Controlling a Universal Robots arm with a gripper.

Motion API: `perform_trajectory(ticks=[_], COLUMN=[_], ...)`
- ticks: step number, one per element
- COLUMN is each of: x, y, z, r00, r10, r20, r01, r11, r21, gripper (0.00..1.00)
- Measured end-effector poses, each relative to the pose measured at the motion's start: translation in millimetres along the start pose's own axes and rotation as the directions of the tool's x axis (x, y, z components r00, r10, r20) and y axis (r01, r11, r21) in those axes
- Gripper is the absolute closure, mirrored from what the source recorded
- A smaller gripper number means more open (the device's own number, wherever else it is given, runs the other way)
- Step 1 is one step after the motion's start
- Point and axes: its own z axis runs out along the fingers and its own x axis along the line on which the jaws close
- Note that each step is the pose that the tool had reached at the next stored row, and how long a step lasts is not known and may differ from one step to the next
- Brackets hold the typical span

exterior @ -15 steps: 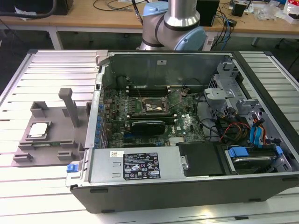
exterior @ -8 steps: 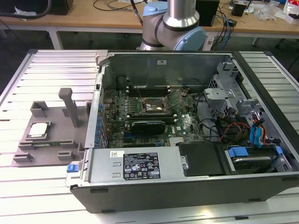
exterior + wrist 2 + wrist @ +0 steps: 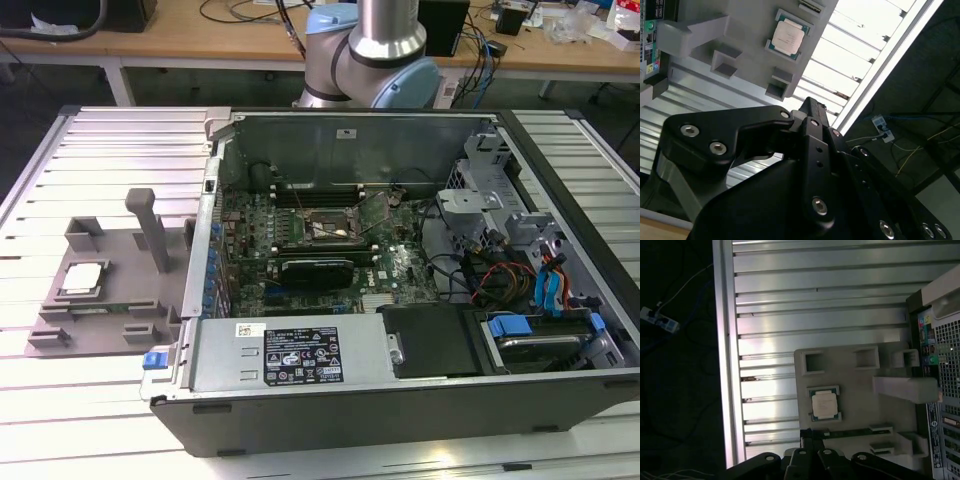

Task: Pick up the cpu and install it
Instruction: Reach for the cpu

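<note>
The cpu is a small silver-topped square chip lying flat in a recess of a grey holder block on the slatted table, at the exterior view's left. Both wrist views look down on the cpu. My black gripper hangs well above the holder, apart from the chip and holding nothing that I can see. The square socket with its metal frame sits on the motherboard inside the open computer case.
An upright grey post rises from the holder beside the chip. A long black card lies just in front of the socket. Cables and drive bays fill the case's right side. The arm's base stands behind the case.
</note>
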Motion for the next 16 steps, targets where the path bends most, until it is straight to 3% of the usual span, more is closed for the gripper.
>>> perform_trajectory(ticks=[2, 8, 16], x=[-9.9, -25.0, -37.3], y=[0.7, 1.6, 2.3], z=[1.2, 5.6, 11.7], r00=[1.0, 1.0, 1.0], r10=[0.0, 0.0, 0.0], r20=[-0.0014, -0.0051, -0.0089], r01=[0.0, 0.0, 0.0], r11=[1.0, 1.0, 1.0], r21=[0.0007, 0.0011, 0.0013], gripper=[0.89, 0.89, 0.89])
